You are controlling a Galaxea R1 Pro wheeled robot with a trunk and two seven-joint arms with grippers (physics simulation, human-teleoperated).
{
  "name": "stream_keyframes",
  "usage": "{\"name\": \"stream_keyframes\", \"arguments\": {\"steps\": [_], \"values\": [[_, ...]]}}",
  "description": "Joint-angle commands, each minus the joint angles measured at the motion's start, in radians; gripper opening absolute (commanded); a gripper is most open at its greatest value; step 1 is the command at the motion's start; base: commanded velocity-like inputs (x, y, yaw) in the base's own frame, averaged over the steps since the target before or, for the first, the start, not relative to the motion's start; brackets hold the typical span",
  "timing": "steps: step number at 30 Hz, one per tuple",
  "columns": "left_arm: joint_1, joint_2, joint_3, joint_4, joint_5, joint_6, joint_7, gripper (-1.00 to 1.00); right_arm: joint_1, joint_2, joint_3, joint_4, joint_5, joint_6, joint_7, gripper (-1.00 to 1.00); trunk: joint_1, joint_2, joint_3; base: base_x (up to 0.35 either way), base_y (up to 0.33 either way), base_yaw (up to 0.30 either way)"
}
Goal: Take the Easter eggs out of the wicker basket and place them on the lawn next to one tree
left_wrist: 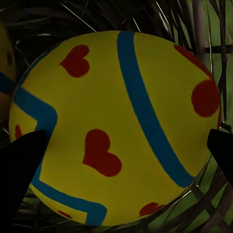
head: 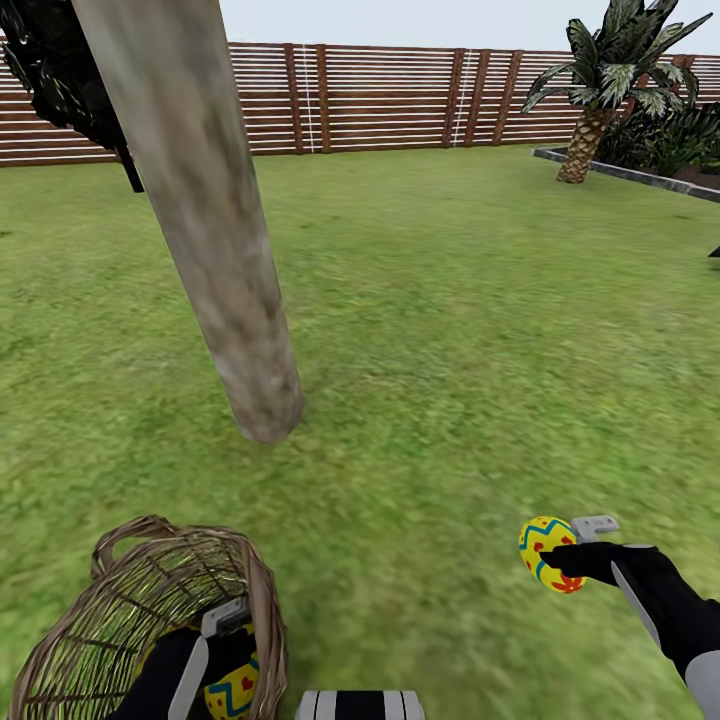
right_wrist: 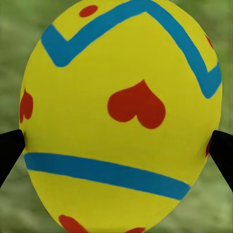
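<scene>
Egg [right_wrist: 121, 121] clamped in right gripper [head: 560, 560] above lawn [head: 450, 330]; left gripper [head: 215, 640] in wicker basket [head: 90, 620], grip unclear

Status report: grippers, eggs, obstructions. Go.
Right gripper shut on one egg, above lawn. Left gripper inside wicker basket, around another egg. Tree trunk just ahead.

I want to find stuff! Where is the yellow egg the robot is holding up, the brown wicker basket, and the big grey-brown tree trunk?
Yellow Easter egg [head: 544, 553]: head view, middle of its shell.
Brown wicker basket [head: 262, 600]: head view, woven rim.
Grey-brown tree trunk [head: 215, 250]: head view, mid-trunk bark.
</scene>
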Motion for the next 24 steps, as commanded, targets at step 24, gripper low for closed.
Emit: {"name": "stream_keyframes", "arguments": {"steps": [24], "values": [[0.0,-0.016,0.002,0.001,0.001,0.005,0.005,-1.0,0.0,0.001,-0.003,0.002,0.004,0.005,0.003,-1.0,-0.002,0.001,0.018,0.0,0.0,0.0]]}}
